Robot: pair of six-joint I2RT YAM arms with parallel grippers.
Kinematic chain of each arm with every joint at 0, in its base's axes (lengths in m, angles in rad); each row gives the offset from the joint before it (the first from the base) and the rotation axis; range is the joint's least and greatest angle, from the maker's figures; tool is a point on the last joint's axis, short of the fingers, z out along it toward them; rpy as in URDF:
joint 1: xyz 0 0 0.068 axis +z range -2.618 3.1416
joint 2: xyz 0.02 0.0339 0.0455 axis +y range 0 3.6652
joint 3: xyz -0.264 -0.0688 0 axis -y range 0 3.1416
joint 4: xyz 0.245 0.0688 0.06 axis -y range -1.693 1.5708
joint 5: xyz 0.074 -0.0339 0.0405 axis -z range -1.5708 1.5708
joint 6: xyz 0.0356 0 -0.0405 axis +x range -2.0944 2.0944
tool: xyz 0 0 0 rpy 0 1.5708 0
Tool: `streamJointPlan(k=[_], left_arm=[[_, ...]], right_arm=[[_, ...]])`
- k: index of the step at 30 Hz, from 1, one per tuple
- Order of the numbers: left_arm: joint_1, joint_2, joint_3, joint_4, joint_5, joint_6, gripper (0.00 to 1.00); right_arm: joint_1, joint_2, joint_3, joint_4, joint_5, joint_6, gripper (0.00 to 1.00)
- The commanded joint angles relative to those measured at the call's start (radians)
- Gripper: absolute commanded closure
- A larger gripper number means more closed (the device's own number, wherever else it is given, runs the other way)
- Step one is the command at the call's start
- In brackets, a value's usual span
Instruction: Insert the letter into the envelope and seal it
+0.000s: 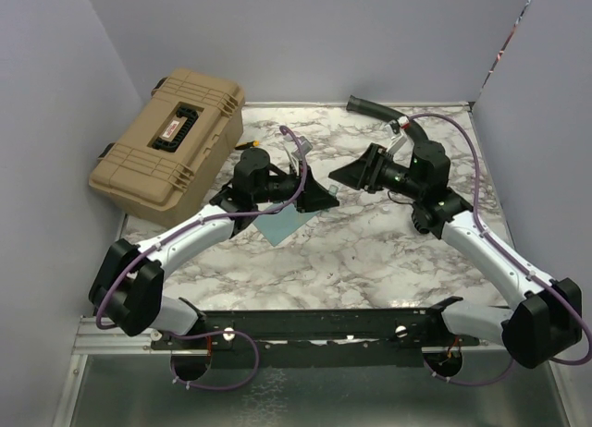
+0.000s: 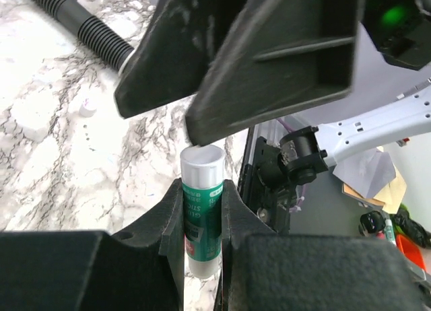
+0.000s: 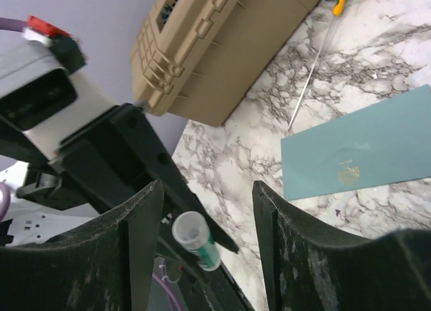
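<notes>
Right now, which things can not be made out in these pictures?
The letter: in no view; whether inside the envelope, cannot tell.
Envelope flap: top view, left arm covers it; right wrist view, frame edge cuts it.
Glue stick label: left wrist view, left claw hides its sides, print too small.

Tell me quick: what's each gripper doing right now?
Left gripper: closed on the glue stick.
Right gripper: open, holding nothing.

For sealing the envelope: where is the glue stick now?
Left wrist view: the glue stick is clamped in the left end effector, above the marble table, close to the right end effector.
</notes>
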Motion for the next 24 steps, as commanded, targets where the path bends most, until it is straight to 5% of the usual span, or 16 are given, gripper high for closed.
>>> streamJointPlan(k=[1, 13, 18, 24], left_arm=[[-0.006, 0.022, 0.042, -0.025, -0.115, -0.007, 1.0], [-0.005, 0.032, 0.088, -0.038, -0.202, -0.121, 1.0], [-0.005, 0.001, 0.071, -0.023, -0.159, -0.156, 1.0], [-0.003, -0.015, 0.097, -0.023, -0.005, -0.21, 1.0]], right_arm=[[0.007, -0.008, 0.019, 0.044, -0.017, 0.06, 0.41], [0.056, 0.076, 0.19, -0.273, 0.124, -0.086, 0.63], [0.057, -0.005, 0.1, -0.177, 0.073, -0.07, 0.99], [0.057, -0.048, 0.061, -0.032, -0.175, -0.184, 0.99]])
